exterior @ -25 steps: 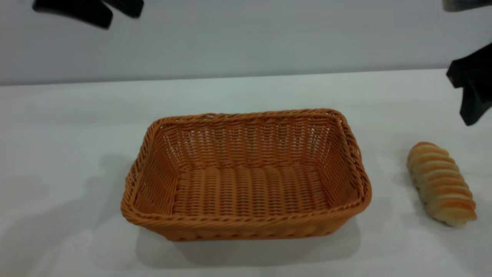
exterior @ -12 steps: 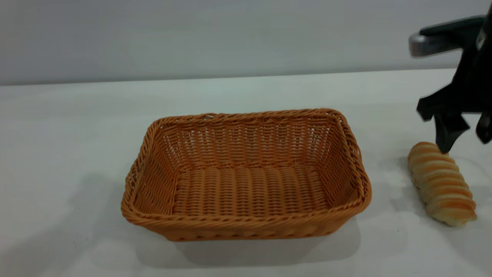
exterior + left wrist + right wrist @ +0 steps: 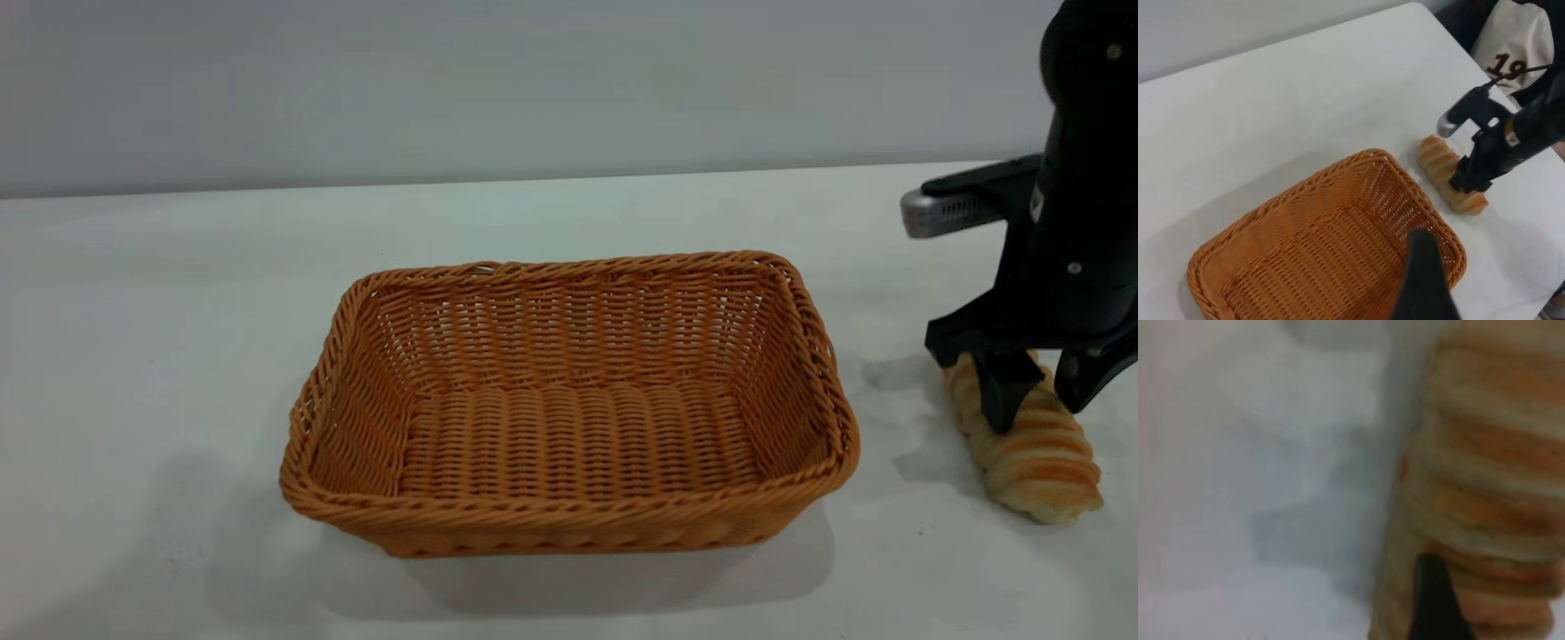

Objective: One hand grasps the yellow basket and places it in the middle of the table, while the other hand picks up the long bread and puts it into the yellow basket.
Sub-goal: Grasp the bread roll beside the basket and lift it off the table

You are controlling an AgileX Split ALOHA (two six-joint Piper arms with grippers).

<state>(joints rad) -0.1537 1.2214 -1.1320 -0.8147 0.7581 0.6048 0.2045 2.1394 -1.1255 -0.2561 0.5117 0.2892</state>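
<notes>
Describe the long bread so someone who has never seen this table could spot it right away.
Start at the big orange-tan woven yellow basket sitting on the white table. To its right, apart from it, lies the long bread, with the right gripper lowered over it, fingers open and straddling it. It is the only small thing there: a ridged loaf striped golden-orange and cream.

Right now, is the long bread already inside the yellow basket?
No, the long bread lies on the table beside the yellow basket, with the right hand straddling it.
</notes>
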